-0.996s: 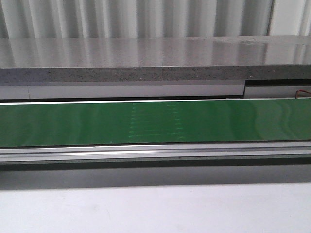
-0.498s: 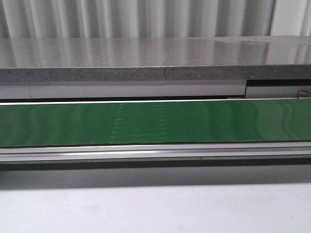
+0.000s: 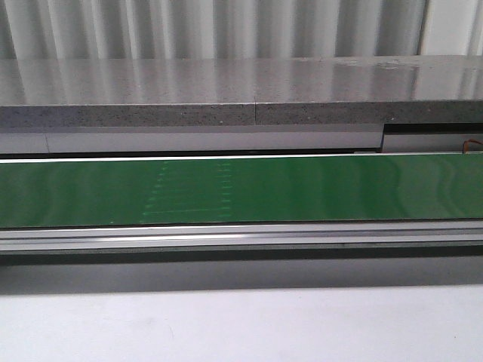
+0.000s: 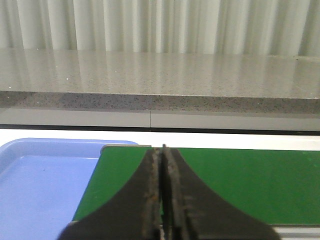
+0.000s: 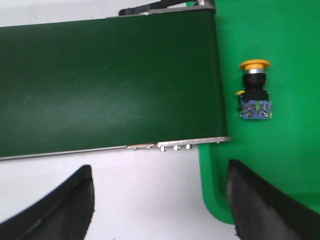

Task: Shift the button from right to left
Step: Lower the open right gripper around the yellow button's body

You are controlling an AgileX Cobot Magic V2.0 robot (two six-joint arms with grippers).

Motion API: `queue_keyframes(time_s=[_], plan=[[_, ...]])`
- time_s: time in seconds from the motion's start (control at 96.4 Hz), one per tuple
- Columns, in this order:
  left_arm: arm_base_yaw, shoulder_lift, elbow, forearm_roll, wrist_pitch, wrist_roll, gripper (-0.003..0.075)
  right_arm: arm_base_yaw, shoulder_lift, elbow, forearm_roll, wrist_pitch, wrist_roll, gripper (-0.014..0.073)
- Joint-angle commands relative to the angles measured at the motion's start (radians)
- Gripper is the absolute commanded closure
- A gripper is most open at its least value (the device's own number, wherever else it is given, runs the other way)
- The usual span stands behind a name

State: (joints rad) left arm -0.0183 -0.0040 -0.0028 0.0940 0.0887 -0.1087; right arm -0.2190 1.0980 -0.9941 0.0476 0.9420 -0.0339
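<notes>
The button (image 5: 254, 90) lies on its side in a bright green tray (image 5: 280, 165) beside the end of the dark green conveyor belt (image 5: 105, 80); it has an orange-yellow cap, black collar and blue-and-clear base. It shows only in the right wrist view. My right gripper (image 5: 159, 172) is open and empty, above the white table, one finger over the tray's corner, short of the button. My left gripper (image 4: 162, 150) is shut and empty over the belt (image 4: 240, 180). Neither gripper shows in the front view.
A light blue tray (image 4: 40, 185) lies beside the belt's end in the left wrist view. A grey stone ledge (image 3: 241, 90) and corrugated wall run behind the belt (image 3: 241, 188). A metal rail (image 3: 241, 235) borders the belt, with the white table (image 3: 241, 324) in front.
The faint dotted pattern on the belt has shifted to the left in the front view, so the belt is running leftward. No arm has come into that view.
</notes>
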Motion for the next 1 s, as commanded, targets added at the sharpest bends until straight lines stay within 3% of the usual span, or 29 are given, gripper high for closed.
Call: queue_keyframes(time_s=[0.0, 0.156, 0.373, 0.985], plan=[[-0.003, -0.035, 0.025, -0.008, -0.082, -0.010, 0.0740, -0.098, 0.043, -0.035, 0.084, -0.076, -0.109, 0.0042], [-0.003, -0.035, 0.025, -0.008, -0.082, -0.010, 0.0740, -0.254, 0.173, -0.048, 0.266, -0.154, -0.265, 0.0042], [-0.003, -0.035, 0.025, -0.008, -0.082, -0.010, 0.0740, -0.381, 0.361, -0.146, 0.290, -0.156, -0.300, 0.0042], [-0.003, -0.035, 0.025, -0.008, -0.082, -0.010, 0.0740, -0.394, 0.619, -0.213, 0.243, -0.290, -0.356, 0.0042]])
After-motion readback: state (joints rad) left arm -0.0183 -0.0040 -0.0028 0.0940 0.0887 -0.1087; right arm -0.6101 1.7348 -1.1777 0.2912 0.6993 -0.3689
